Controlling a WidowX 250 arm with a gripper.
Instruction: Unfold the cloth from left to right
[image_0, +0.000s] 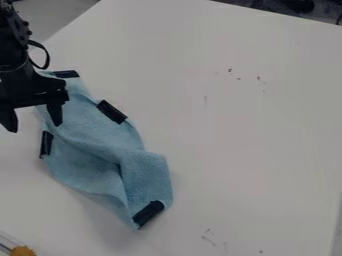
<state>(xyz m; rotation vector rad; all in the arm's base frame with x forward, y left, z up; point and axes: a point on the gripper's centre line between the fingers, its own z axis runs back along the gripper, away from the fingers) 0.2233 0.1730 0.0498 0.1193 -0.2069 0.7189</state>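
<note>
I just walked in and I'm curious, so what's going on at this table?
A black robot arm is at work on a light blue cloth with dark patches, which it is meant to unfold from left to right. The cloth lies rumpled and partly folded over itself on the white table. The gripper hangs at the cloth's upper left part, its two fingers apart and not closed on it, so the unfolding isn't done.
</note>
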